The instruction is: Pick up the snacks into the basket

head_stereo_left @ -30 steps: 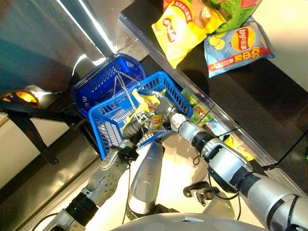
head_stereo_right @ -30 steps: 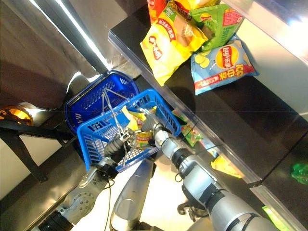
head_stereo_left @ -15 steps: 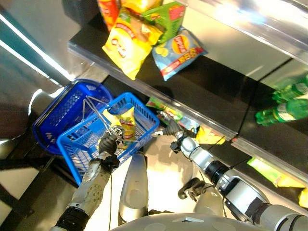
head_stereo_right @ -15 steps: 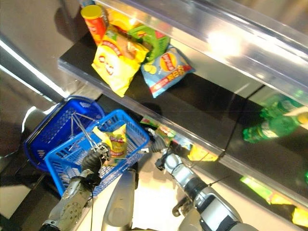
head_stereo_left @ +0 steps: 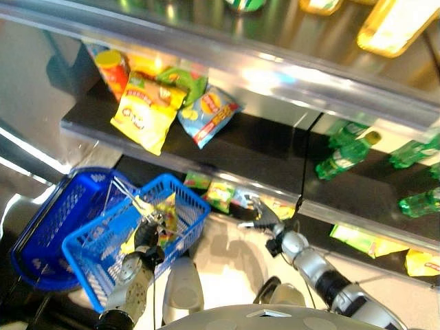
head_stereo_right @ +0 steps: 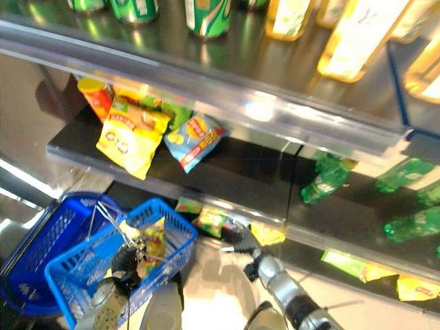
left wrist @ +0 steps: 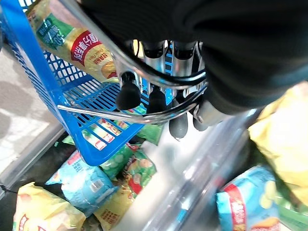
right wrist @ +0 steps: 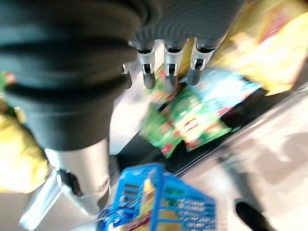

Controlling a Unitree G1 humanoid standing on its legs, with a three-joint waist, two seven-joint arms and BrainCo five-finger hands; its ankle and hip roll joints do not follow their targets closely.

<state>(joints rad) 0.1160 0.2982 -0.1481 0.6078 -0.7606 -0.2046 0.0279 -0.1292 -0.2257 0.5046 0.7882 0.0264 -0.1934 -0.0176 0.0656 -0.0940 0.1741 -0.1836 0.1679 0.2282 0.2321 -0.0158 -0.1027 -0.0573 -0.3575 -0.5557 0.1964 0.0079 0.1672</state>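
Blue basket [head_stereo_left: 103,261] hangs from the left hand [left wrist: 159,98], fingers curled round its wire handle [left wrist: 120,115]; some snacks lie inside. The right hand [head_stereo_left: 258,214], fingers loosely straight and grasping nothing, reaches toward green snack bags [right wrist: 185,122] on the low shelf [head_stereo_left: 344,223]. Bags look light, crinkly, slippery; pinching a sealed edge should suit best.

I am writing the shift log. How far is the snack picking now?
Partly done. Yellow snack bags already lie in the blue basket, whose wire handle the left hand grips. The right hand, open and holding nothing, is by the low shelf, where green snack packs are left to pick.
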